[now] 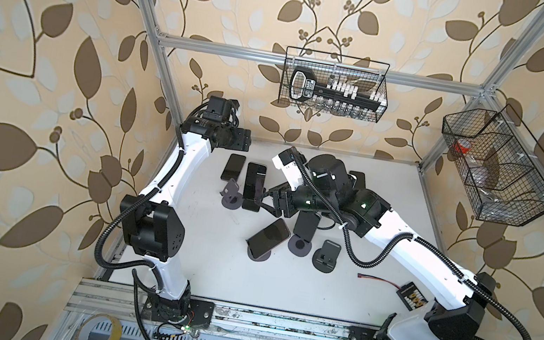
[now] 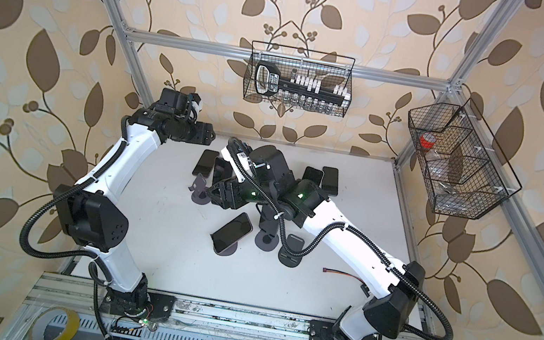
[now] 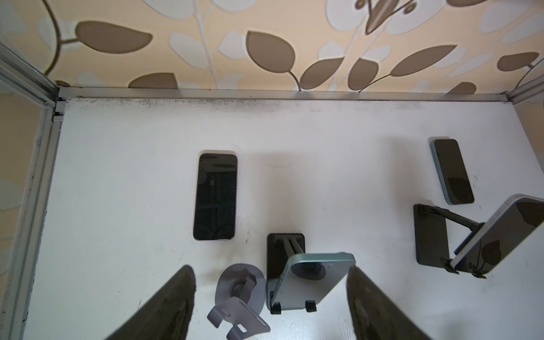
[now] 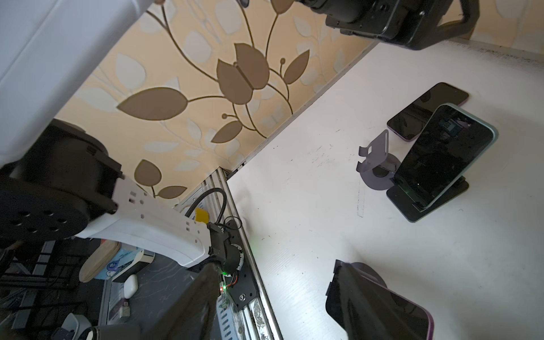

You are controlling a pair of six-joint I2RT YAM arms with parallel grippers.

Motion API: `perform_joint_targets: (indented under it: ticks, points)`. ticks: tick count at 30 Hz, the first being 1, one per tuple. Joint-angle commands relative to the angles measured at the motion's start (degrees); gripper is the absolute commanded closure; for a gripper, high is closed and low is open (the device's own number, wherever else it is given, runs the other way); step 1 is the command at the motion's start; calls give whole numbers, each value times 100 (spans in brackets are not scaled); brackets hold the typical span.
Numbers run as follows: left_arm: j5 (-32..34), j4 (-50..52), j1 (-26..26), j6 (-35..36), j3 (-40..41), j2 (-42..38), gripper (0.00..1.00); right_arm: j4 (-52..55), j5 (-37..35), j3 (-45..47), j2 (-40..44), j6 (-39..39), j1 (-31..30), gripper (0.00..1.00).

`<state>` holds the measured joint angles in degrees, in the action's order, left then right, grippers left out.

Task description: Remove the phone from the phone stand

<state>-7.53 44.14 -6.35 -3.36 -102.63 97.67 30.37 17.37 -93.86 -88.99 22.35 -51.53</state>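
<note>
1. your right hand (image 4: 273, 265) hangs partly open and empty, near mid-frame in both top views, between the teal phone (image 4: 441, 156) on its black stand (image 4: 424, 213) and the purple phone (image 1: 269, 237) on its round stand (image 1: 264, 256).
2. your left hand (image 3: 270, 270) is parted too, holding nothing.
3. expect rigid, slick glass with some heft: pinch the long edges, lift off the lip.

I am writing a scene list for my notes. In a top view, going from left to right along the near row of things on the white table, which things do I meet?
propped-up phone → round-based stand → empty black stand → red and black cable → small black board
</note>
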Motion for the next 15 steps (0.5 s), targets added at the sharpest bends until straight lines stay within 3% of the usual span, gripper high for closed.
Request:
perform_joint_targets:
  ticks: [1,15]
  points:
    - [-125,-202,-114,-87,197,-575,19,173,-431,-168,185,247,-106,33]
    - [-235,-82,-471,-246,1132,-1710,20,171,-1063,323,625,585,-383,33]
